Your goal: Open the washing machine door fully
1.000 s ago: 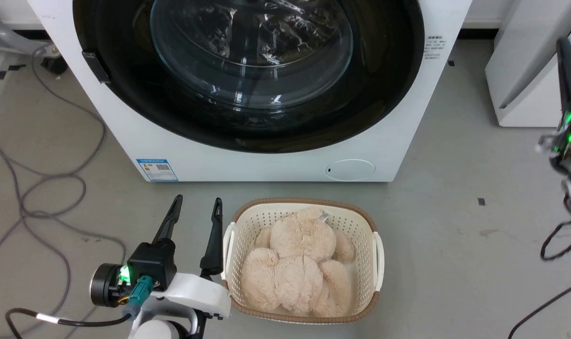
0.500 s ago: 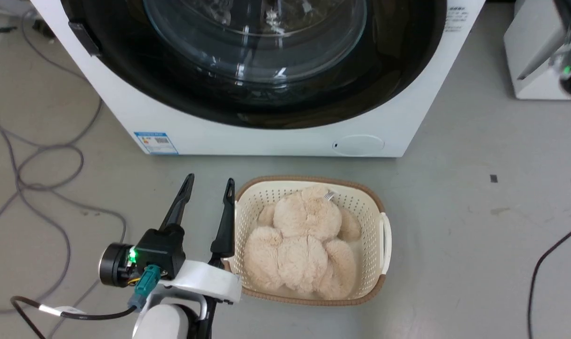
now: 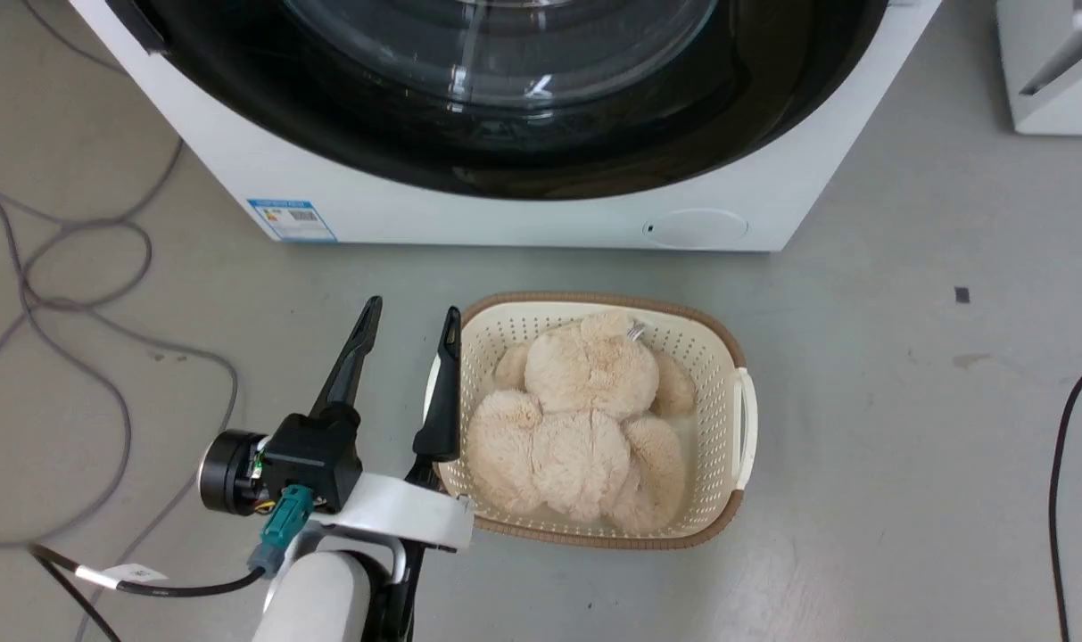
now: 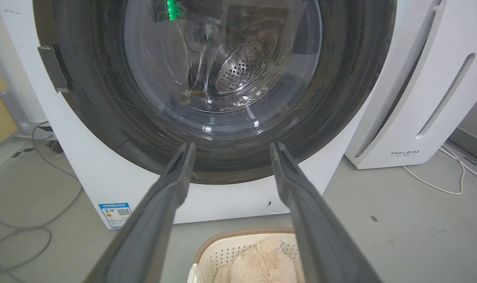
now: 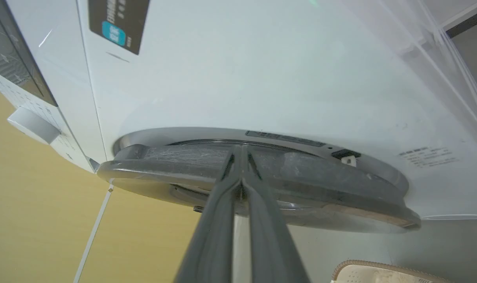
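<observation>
Since a second ago the head camera has shifted, so the washing machine (image 3: 505,223) and the laundry basket (image 3: 739,419) sit higher in its picture. The washing machine door (image 3: 505,174) stands ajar on the far washer front. The right gripper (image 5: 240,151) has its fingers drawn together, tips at the door's right rim; I cannot tell if they pinch it. The left gripper (image 3: 413,309) hangs released, fingers spread, just left of the basket holding a plush bear (image 3: 585,401). Grey cables (image 3: 59,303) loop at the left.
</observation>
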Controlling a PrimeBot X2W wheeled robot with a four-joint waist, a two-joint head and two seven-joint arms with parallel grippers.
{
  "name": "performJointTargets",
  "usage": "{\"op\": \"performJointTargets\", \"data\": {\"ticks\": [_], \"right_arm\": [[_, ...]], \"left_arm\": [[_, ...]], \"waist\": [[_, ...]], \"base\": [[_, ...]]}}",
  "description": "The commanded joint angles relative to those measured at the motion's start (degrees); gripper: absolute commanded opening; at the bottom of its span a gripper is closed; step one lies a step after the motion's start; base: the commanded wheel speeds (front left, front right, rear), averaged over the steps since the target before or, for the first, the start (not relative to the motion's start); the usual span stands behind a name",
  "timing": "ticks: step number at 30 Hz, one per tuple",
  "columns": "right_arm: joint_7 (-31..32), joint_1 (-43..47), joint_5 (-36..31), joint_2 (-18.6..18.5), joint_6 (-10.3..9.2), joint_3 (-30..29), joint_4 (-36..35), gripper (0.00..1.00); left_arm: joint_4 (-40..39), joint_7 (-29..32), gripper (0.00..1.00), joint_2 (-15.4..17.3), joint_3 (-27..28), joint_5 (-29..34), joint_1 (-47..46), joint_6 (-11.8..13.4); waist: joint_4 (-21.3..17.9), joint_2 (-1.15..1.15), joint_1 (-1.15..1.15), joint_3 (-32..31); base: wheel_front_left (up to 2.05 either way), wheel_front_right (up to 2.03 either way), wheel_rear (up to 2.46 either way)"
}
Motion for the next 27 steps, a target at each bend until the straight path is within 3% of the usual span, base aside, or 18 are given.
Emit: {"op": "performJointTargets", "data": {"ticks": [1, 14, 27], "right_arm": [[0.83, -2.69, 2.45, 0.19, 0.05, 1.74, 1.36, 0.0], [8.63, -12.66, 10.15, 3.67, 0.06, 12.66, 8.42, 0.0], [14.11, -8.9, 6.02, 6.79, 0.06, 13.36, 7.34, 0.0]], "left_arm": [[-0.07, -0.53, 1.0, 0.07, -0.26, -0.56, -1.21, 0.34], [0.39, -2.09, 1.0, 0.07, -1.94, -2.26, -4.08, 1.17], [1.14, -2.15, 1.0, 0.07, -2.33, -2.7, -4.16, 1.53]], "waist": [[0.18, 0.0, 0.0, 0.7], [1.02, 0.0, 0.0, 4.81], [0.89, 0.0, 0.0, 4.32]], "base": [[0.0, 0.0, 0.0], [0.0, 0.0, 0.0], [0.0, 0.0, 0.0]]}}
